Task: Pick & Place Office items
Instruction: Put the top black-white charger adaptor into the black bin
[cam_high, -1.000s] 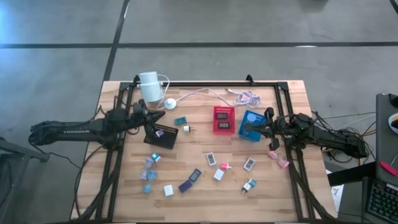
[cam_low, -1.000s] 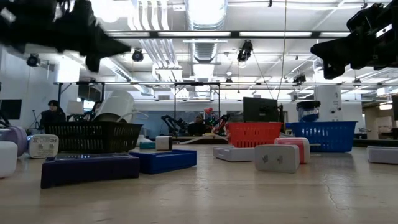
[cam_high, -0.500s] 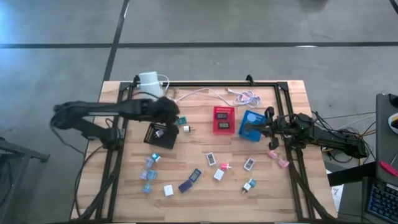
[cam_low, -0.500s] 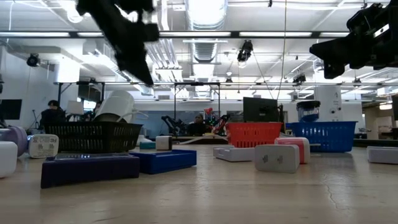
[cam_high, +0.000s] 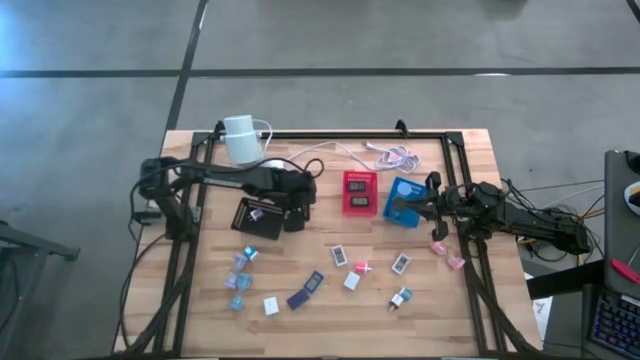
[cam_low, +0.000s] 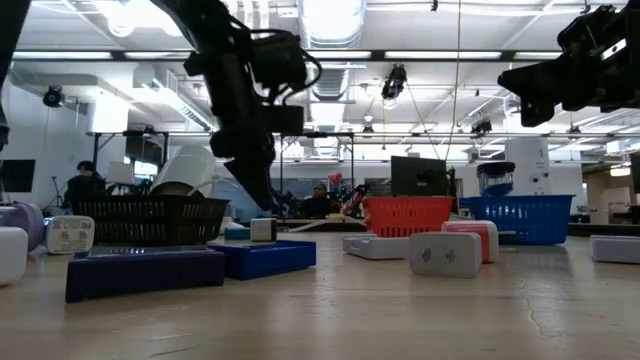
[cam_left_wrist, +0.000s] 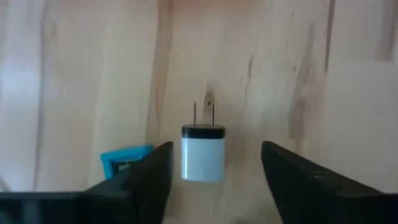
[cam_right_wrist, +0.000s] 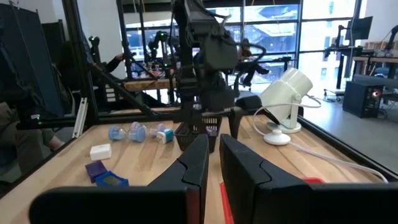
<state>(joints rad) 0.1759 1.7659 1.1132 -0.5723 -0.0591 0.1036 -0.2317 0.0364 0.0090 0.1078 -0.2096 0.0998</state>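
A white plug charger (cam_left_wrist: 203, 152) lies flat on the wood, its two prongs pointing away from the camera. My left gripper (cam_left_wrist: 216, 149) points down over it and is open, one finger on either side of the charger, touching nothing. A teal item (cam_left_wrist: 126, 160) lies just beside one finger. In the high view this gripper (cam_high: 296, 206) stands between the black tray (cam_high: 256, 218) and the red tray (cam_high: 360, 192). My right gripper (cam_high: 393, 208) waits shut and level by the blue tray (cam_high: 406, 188). Other office items (cam_high: 340, 256) lie scattered toward the near edge.
A white cylinder (cam_high: 241, 138) with its puck and cable (cam_high: 395, 155) stands at the far edge. Small pieces lie at the near left (cam_high: 240, 262), near middle (cam_high: 305, 290) and near right (cam_high: 400, 297). Pink pieces (cam_high: 447, 257) lie by the right rail.
My left arm has swung out from the table's left edge toward the middle. Its gripper has tipped from level to pointing down and has sunk over the white charger beside the black tray.
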